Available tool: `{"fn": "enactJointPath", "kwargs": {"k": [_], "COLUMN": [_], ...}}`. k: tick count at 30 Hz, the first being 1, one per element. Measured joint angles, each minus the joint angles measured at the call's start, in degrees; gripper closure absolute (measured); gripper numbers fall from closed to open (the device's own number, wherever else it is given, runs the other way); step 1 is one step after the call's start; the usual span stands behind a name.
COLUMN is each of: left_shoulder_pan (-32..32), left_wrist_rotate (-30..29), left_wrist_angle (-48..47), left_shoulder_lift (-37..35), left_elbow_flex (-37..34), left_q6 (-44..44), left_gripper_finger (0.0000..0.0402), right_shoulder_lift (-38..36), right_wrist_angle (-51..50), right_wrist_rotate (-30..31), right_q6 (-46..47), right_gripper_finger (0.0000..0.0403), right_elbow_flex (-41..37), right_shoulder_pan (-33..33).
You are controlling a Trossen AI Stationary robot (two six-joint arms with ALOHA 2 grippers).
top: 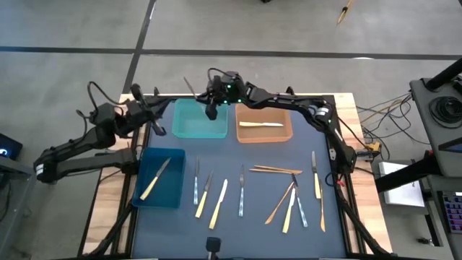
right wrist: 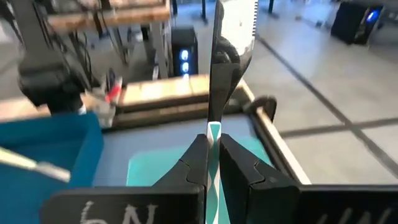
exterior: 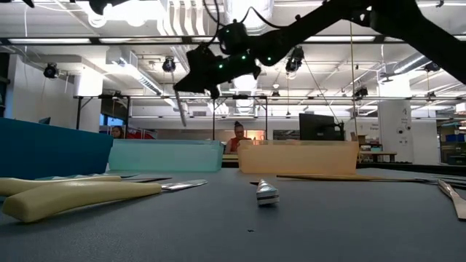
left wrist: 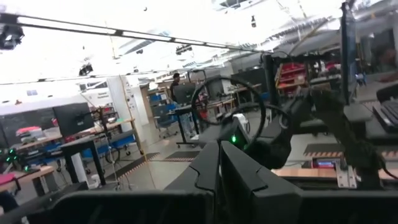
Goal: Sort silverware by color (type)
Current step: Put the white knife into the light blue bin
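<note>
Silverware (top: 242,189) lies mostly on the dark counter (top: 245,162), well apart from the right pincer (top: 210,111) on the side away from the bins: a row of pale yellow and silvery grey pieces, and a looser cluster of orange-tan and yellow ones farther toward the right arm's side. The right pincer hangs above the teal bin (top: 200,120), over its far edge, its two fingers (right wrist: 194,163) pressed together on the handle of a silvery grey knife (right wrist: 217,68); in the right wrist view the serrated blade stands out ahead of the fingertips, and in the low view the knife (exterior: 179,108) points down from the pincer, clear of the bin (exterior: 166,155) below it. Just beside that bin, toward the right arm's base, the orange bin (top: 264,124) holds one pale yellow knife (top: 260,124). Nearer the front, under and forward of the left arm, the dark blue bin (top: 159,178) holds one pale yellow piece (top: 154,180) lying slantwise. The left pincer (top: 157,127) waits fully closed and empty beside the teal bin's outer wall, its fingers (left wrist: 205,175) meeting edge to edge in the left wrist view.
</note>
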Motion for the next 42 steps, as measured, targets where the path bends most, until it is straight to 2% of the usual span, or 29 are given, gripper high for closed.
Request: {"fn": "enactJointPath", "kwargs": {"k": [6, 13, 33, 42], "left_shoulder_pan": [0.0, 0.0, 0.0, 0.0], "left_wrist_rotate": [-0.62, -0.62, -0.65, -0.65], "left_wrist_angle": [-1.56, -2.31, -4.11, -4.07], "left_shoulder_lift": [-0.92, -0.78, 0.11, 2.14], "left_elbow_flex": [0.04, 0.04, -0.11, -0.11], "left_q6": [-1.4, -2.94, -4.9, -4.59], "left_gripper_finger": [0.0401, 0.0401, 0.0401, 0.0401], "right_shoulder_lift": [5.01, 8.59, 9.02, 9.0], "right_wrist_angle": [-11.13, -18.76, -28.5, -31.67], "right_wrist_rotate": [0.21, 0.24, 0.39, 3.27], "right_q6": [-4.86, -7.97, -12.97, -14.0], "right_gripper_finger": [0.039, 0.039, 0.039, 0.039], "right_elbow_flex": [7.96, 12.94, 13.22, 13.19], "right_shoulder_pan": [0.62, 0.99, 0.96, 0.96]}}
